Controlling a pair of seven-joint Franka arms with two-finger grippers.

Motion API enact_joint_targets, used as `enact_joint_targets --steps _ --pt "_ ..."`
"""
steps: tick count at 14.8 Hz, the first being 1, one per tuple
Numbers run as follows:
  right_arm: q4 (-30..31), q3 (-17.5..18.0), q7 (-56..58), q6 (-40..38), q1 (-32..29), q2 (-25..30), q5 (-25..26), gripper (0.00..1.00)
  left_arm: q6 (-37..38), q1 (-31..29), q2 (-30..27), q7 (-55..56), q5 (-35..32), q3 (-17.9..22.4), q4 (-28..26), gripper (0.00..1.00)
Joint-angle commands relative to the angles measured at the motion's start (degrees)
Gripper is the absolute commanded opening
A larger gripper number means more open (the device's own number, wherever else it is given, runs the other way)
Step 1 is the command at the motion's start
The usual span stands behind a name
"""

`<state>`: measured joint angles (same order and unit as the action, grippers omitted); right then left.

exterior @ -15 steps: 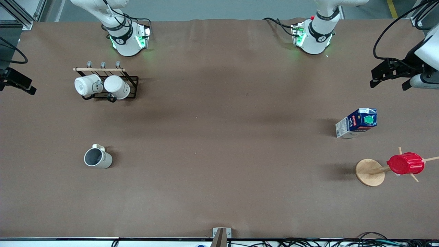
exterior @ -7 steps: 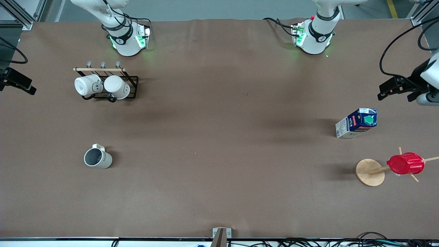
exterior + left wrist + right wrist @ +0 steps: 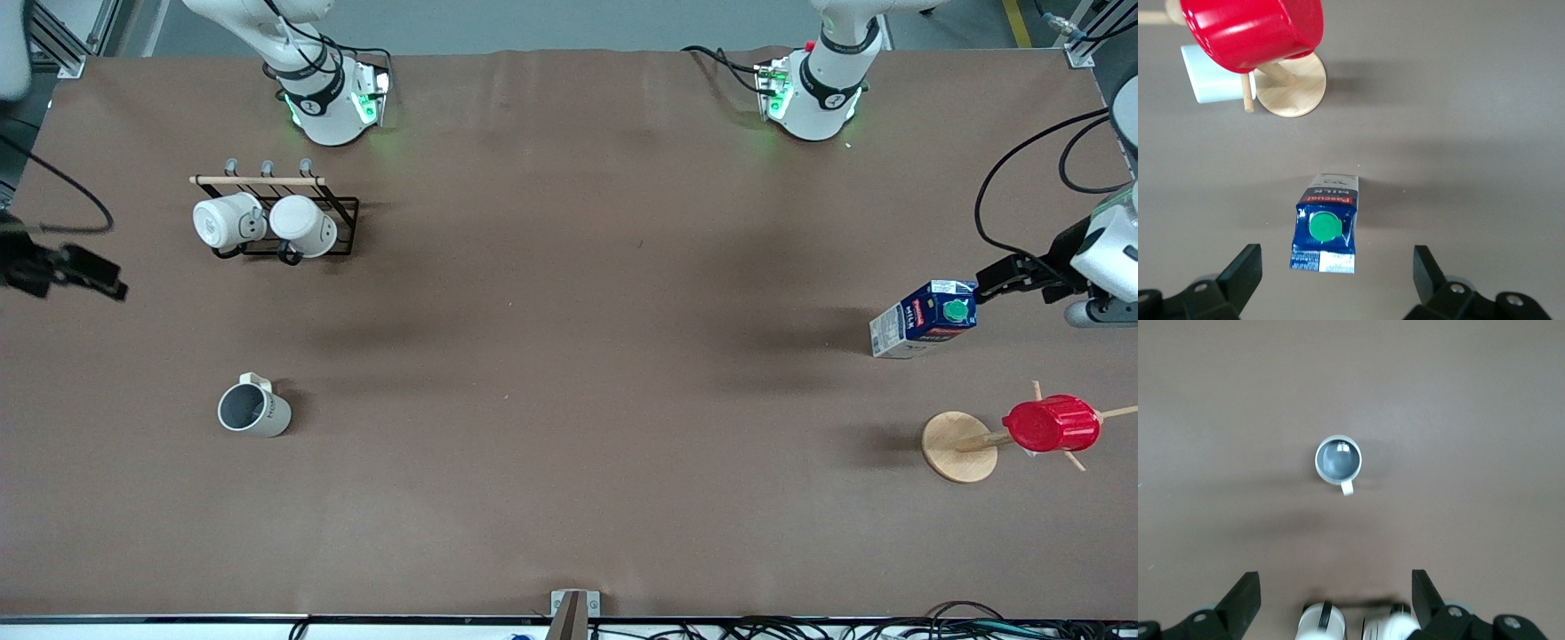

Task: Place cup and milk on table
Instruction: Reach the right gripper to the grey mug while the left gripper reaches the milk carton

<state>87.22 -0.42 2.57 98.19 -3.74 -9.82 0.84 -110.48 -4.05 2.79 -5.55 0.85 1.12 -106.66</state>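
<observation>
The milk carton (image 3: 925, 318) stands upright on the brown table (image 3: 569, 373) toward the left arm's end, at 11 o'clock from the red cup (image 3: 1051, 424). The left gripper (image 3: 1005, 277) hangs beside it, fingers (image 3: 1245, 273) apart. The cream mug (image 3: 252, 412) stands toward the right arm's end; the right gripper (image 3: 89, 276) is spread too, at its 10 o'clock

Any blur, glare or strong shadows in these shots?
Front view: soft dark shadows spread on the table beside the milk. Right wrist view: a small glint inside the cup, and the white mugs at the edge look smeared. Left wrist view: sharp.
</observation>
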Motion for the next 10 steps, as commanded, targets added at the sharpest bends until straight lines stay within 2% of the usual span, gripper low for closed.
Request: enact_joint_targets --steps 1,7,10 --pt "6.0 0.3 3.5 10.4 -1.4 -3.0 0.1 1.00 -2.6 -0.4 0.7 -0.6 -0.1 -0.2 -2.2 1.00" --pt "17.1 0.0 8.2 35.7 -3.0 -12.9 0.0 1.00 -4.7 -1.3 3.4 -1.4 -0.4 -0.2 -5.0 1.00" --pt "19.4 0.0 8.2 44.5 -2.8 -18.3 0.1 1.00 -7.1 -1.7 4.5 -1.4 -0.4 -0.2 -7.0 1.00"
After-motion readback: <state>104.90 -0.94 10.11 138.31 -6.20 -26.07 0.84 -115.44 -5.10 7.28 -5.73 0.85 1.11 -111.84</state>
